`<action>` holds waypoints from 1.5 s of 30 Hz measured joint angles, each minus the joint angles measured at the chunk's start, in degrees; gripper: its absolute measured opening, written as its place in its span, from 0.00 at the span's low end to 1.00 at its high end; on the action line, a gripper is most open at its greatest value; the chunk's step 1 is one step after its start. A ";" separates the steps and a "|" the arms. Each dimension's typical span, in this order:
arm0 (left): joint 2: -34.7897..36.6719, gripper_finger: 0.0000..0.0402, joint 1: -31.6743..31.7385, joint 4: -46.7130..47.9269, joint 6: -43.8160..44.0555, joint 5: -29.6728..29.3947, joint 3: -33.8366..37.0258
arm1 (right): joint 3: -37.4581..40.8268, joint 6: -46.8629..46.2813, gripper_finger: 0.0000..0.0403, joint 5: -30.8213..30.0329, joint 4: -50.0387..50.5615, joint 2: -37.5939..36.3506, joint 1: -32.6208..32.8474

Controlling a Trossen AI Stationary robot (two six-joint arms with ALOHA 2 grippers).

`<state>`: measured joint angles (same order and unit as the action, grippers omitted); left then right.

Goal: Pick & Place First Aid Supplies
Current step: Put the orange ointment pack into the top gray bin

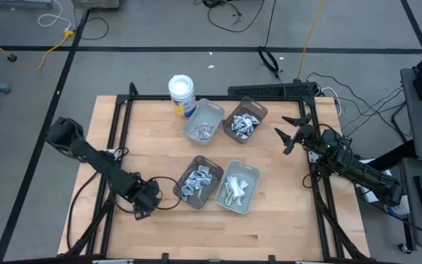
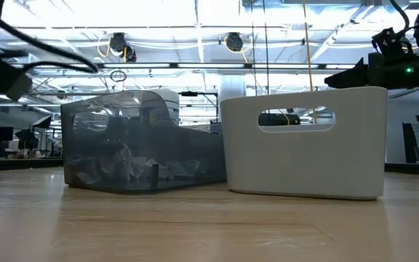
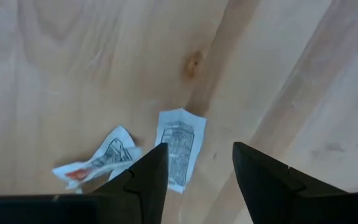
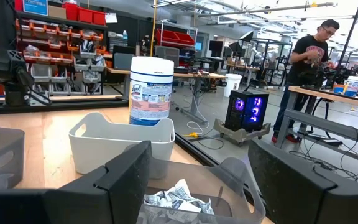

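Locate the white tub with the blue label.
In the high view the white tub stands at the table's far edge, left of centre, touching the corner of the far-left grey tray.

Crumpled packets [image 3: 180,147] flat on wood

Four trays [image 1: 202,121] crowd the table's [image 1: 269,227] centre; bare wood surrounds them on every side.

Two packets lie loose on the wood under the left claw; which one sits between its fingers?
The flat, uncrumpled packet; the crumpled, red-marked packet lies outside the left claw.
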<state>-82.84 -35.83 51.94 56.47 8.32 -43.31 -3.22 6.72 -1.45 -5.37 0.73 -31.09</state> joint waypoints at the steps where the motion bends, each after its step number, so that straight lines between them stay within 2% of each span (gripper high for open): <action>1: -0.52 0.45 -0.03 -0.50 -0.21 -0.01 0.24 | 0.01 -0.02 0.65 0.02 -0.02 0.00 0.00; 6: -3.18 0.42 0.00 -4.52 -0.68 -0.46 1.50 | 0.01 -0.01 0.65 0.00 -0.02 -0.01 0.00; 12: -4.04 0.35 0.00 -4.67 -1.00 -1.08 1.46 | 0.01 -0.02 0.65 0.01 -0.01 0.00 0.00; 21: -4.12 0.02 0.06 -4.73 -2.14 -1.27 1.55 | 0.01 -0.02 0.65 0.00 -0.01 -0.02 0.00; 28: -2.86 0.01 1.42 -3.93 -2.36 0.05 1.52 | 0.02 -0.02 0.65 0.00 -0.02 0.00 0.00; 33: 1.19 0.01 4.91 1.86 -2.20 0.66 -0.72 | 0.00 -0.02 0.65 0.00 -0.01 0.00 0.00; 45: 7.50 0.01 15.10 6.79 -3.42 4.91 -2.36 | 0.00 -0.01 0.65 0.00 0.00 0.00 0.02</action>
<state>-75.34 -20.72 58.74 53.05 13.23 -45.67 -3.22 6.70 -1.45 -5.37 0.73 -31.07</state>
